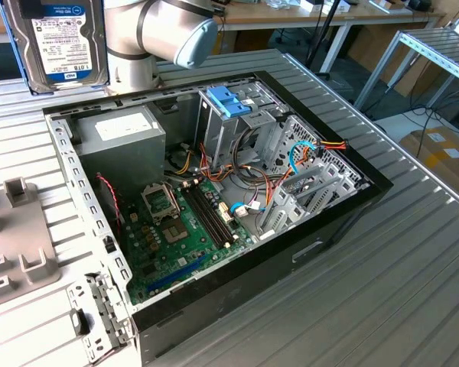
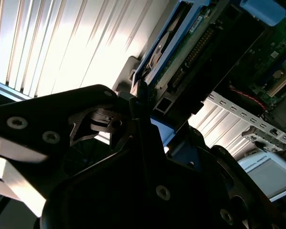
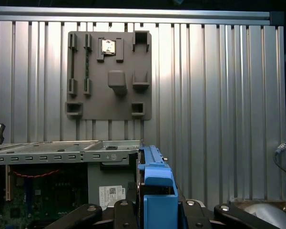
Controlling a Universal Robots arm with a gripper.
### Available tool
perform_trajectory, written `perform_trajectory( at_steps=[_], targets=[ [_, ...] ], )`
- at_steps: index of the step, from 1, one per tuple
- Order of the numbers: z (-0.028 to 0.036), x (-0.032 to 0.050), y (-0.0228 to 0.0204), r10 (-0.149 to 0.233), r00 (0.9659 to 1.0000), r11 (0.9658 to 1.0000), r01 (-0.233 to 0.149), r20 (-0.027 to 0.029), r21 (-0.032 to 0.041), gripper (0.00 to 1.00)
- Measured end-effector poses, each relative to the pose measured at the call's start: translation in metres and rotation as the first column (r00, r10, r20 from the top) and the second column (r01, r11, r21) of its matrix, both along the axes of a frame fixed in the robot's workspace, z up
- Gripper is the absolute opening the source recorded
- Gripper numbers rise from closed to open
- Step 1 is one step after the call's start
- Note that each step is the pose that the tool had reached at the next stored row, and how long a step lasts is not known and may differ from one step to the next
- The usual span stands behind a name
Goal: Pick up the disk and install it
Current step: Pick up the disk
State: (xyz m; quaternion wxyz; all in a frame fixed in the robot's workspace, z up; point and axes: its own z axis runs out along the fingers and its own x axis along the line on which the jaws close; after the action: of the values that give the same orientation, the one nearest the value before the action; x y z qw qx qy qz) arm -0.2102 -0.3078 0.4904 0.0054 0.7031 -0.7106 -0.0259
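Observation:
The disk point(image 1: 57, 42) hangs upright in the air at the exterior view's top left, beyond the open computer case, white label facing out and blue rails along its edges. In the first wrist view the disk point(image 3: 155, 191) is seen edge-on, its blue rail uppermost, and my gripper point(image 3: 155, 212) is shut on it with a dark finger point(image 3: 124, 210) at each side. In the second wrist view the disk point(image 2: 181, 62) sticks out from between the black fingers point(image 2: 138, 109), with its connector edge showing.
The open computer case point(image 1: 84, 222) lies on the ribbed metal table. Inside are a grey power-supply box point(image 1: 118, 138), a green motherboard point(image 1: 183, 229), loose cables point(image 1: 306, 153) and a metal drive cage topped by a light-blue bracket point(image 1: 229, 99). A grey fixture plate point(image 3: 109, 76) lies beside the case.

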Motion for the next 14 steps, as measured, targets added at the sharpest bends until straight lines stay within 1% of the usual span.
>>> perform_trajectory(
  at_steps=[3,9,14],
  targets=[
    [0.0000,0.0028,-0.0017,0.000,1.0000,1.0000,0.000,0.0001,0.0001,0.37],
    [-0.0001,0.0052,-0.0054,0.000,1.0000,1.0000,0.000,0.0000,0.0000,0.37],
    [-0.0001,0.0069,-0.0096,0.000,1.0000,1.0000,0.000,0.0000,0.0000,0.37]
  ],
)
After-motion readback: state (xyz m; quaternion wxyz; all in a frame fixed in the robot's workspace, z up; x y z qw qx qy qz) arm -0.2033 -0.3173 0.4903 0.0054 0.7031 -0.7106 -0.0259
